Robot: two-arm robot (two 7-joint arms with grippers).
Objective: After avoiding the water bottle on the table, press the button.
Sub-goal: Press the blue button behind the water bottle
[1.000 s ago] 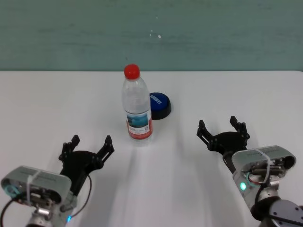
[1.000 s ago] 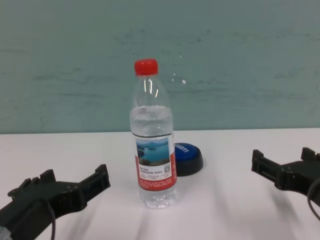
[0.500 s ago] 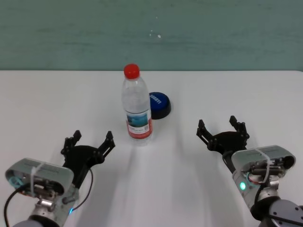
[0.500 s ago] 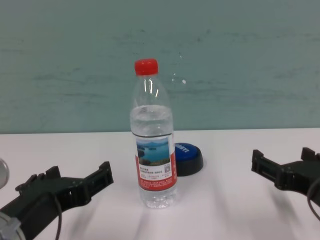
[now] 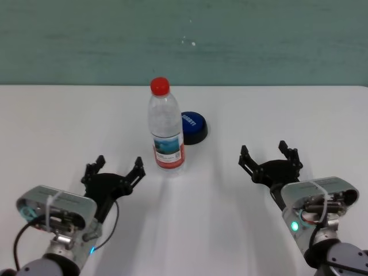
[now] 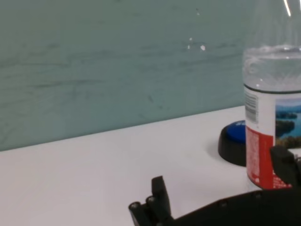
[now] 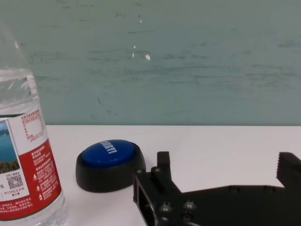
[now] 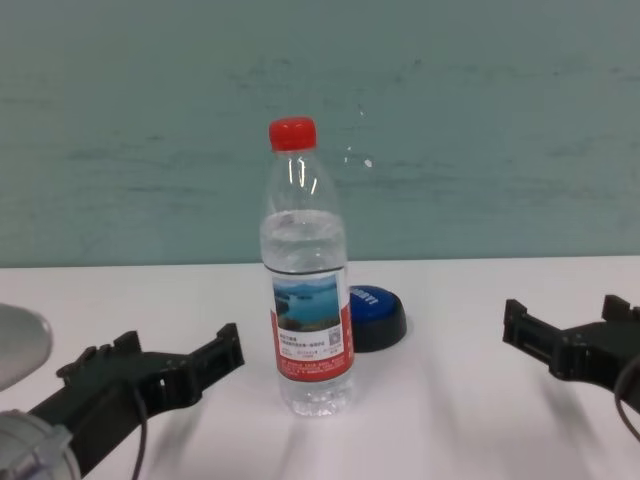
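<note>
Here the water bottle stands upright on the tabletop, just before the blue button; tall and narrow, it likely tips easily. Left gripper and right gripper hover spread, empty.

Left end effector fingers spread, low; right end effector likewise spread.

water bottle upright directly before button
</note>
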